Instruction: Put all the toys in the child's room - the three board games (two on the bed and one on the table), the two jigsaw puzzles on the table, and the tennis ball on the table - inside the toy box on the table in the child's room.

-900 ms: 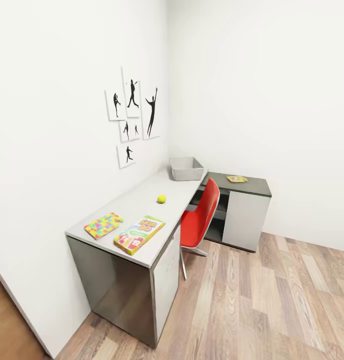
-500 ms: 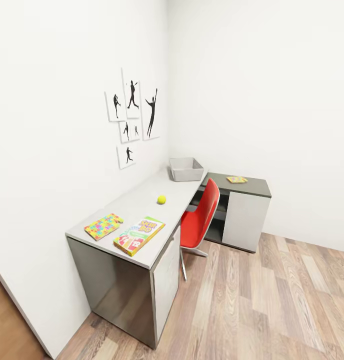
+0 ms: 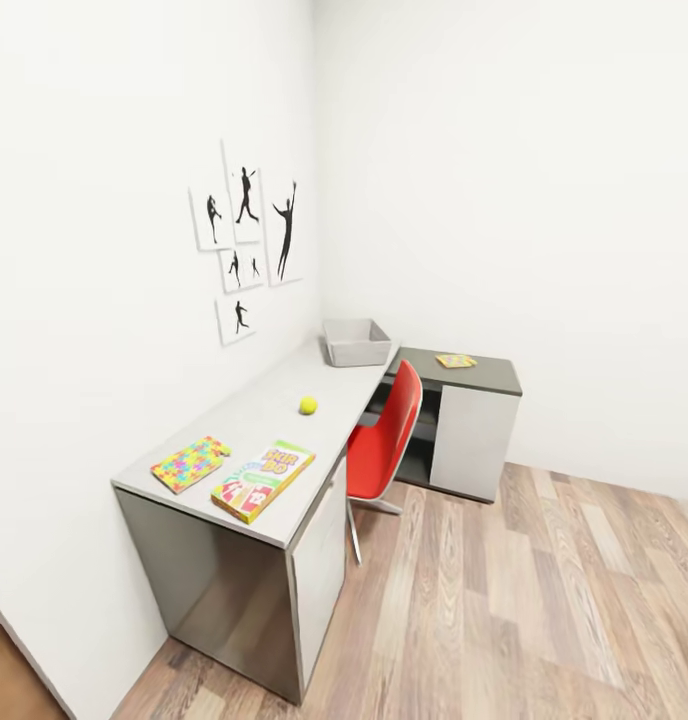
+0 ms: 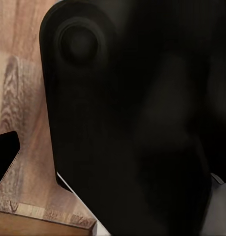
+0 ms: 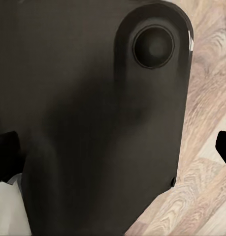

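The table (image 3: pixel 254 410) runs along the left wall and turns at the corner. The open grey toy box (image 3: pixel 356 342) stands at its far end. A tennis ball (image 3: pixel 308 405) rests mid-desk. At the near end lie a jigsaw puzzle (image 3: pixel 191 463) and a green-yellow-red board game (image 3: pixel 263 480), side by side. Another jigsaw puzzle (image 3: pixel 455 361) lies on the dark short part. The bed is out of view. My left gripper (image 4: pixel 113 162) and right gripper (image 5: pixel 115 147) face my dark body over the floor. Their fingertips (image 4: pixel 4 157) (image 5: pixel 224 147) sit at the picture edges, holding nothing.
A red chair (image 3: pixel 384 445) is tucked against the desk's inner side near the corner. Black silhouette sports pictures (image 3: pixel 246 235) hang on the left wall. Wood-plank floor (image 3: pixel 524 600) stretches to the right of the desk.
The whole picture has shifted slightly left, so the camera has moved. The toys and the toy box lie where they were on the desk.
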You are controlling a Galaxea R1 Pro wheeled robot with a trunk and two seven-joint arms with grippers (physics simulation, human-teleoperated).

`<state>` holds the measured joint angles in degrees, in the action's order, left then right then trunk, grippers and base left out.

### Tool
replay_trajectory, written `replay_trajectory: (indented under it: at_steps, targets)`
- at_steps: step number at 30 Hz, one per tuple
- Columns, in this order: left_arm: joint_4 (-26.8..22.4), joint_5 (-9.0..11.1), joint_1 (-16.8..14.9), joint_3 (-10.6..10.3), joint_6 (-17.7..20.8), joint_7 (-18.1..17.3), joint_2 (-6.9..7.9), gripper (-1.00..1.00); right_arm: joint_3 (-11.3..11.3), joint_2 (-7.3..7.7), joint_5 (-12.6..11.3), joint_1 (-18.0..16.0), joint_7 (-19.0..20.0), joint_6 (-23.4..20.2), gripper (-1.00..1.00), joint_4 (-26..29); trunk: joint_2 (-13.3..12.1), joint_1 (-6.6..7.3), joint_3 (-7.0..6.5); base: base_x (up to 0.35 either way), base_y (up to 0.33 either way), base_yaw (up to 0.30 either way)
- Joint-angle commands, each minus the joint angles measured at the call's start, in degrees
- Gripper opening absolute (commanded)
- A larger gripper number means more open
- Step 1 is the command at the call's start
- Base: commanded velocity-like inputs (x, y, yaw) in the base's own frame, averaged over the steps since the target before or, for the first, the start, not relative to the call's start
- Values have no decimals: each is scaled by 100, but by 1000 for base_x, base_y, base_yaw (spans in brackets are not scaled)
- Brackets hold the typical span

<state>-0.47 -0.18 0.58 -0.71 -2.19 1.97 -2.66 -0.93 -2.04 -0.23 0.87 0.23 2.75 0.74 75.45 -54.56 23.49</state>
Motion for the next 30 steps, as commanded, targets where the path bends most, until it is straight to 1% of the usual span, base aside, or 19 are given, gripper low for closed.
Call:
replay_trajectory:
  at_steps: [1,12,20,21,22,23,25,26,30]
  targets:
    - [-8,-2,3,-6,-12,21,-2,100,-7,4,-3,2,3,7,100,6,-39,22,-15,0,0,-261]
    - [-324,-7,-1,0,49,22,-6,100,-4,50,-29,-24,4,-17,100,4,-481,264,-213,0,0,-276]
    - [-580,-1,-38,0,306,20,-7,100,-4,145,-221,-227,8,-42,100,5,-801,440,-356,0,0,-280]
    - [-1448,3,-45,0,1296,21,-7,100,-4,158,-367,-321,7,-50,100,5,-842,462,-374,0,0,-281]
    - [-1585,8,-53,0,1443,21,-7,100,-4,173,-438,-376,7,-65,100,5,-882,484,-392,0,0,-281]
    - [-1859,15,-64,4,1719,21,-15,100,-4,198,-578,-504,6,-121,100,5,-922,506,-410,0,0,-280]
    - [-2134,19,-78,2,1962,22,-47,100,-4,216,-706,-653,5,-226,100,5,-1002,550,-444,0,0,-279]
    - [-2388,22,-108,5,2182,22,-92,100,-4,228,-817,-818,5,-383,100,5,-1042,572,-460,0,0,-278]
    - [-2737,25,-257,2,2538,22,-182,100,-4,244,-963,-1203,0,-760,100,5,-1203,659,-524,0,0,-276]
